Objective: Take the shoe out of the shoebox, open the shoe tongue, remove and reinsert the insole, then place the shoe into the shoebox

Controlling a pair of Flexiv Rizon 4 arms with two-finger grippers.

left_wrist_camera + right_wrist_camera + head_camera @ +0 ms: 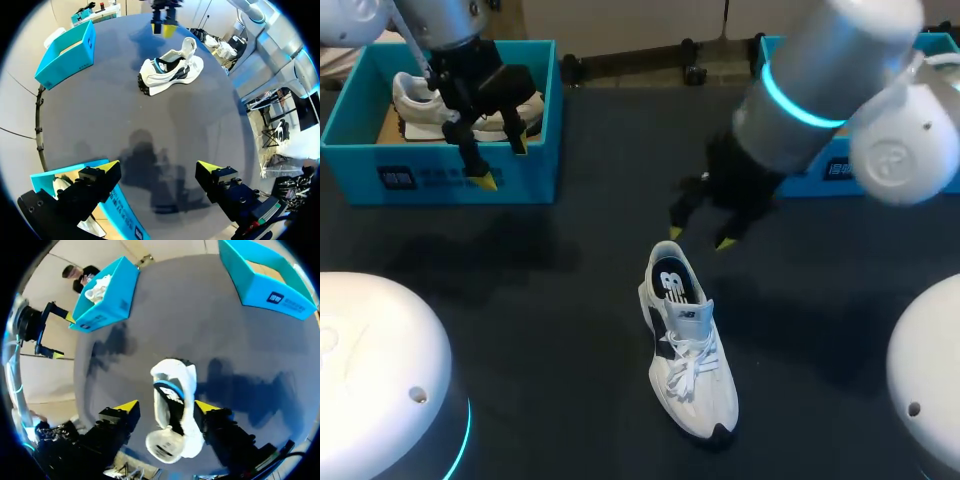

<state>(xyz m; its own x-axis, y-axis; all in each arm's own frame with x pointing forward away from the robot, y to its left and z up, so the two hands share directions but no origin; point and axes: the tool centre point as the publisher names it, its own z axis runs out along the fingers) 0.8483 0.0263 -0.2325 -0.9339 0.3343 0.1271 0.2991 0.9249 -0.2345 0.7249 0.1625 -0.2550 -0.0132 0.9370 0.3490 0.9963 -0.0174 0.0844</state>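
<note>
A white shoe [692, 360] with a dark insole and loose laces lies on the dark table, toe toward me. My right gripper [700, 237] hangs just above its heel. In the right wrist view the shoe [172, 390] lies between the spread yellow fingertips of that gripper [167, 407], and I see no firm contact on either side. My left gripper [502, 163] stands open over the left blue shoebox [360, 130], which holds a second white shoe [415, 100]. From the left wrist, the gripper [160, 167] is empty and the shoe [170, 70] lies far ahead.
A second blue shoebox [840, 165] stands at the back right, partly hidden by my right arm; it shows open in the right wrist view [265, 282]. The left box [107, 292] is also seen there. Bare table surrounds the shoe.
</note>
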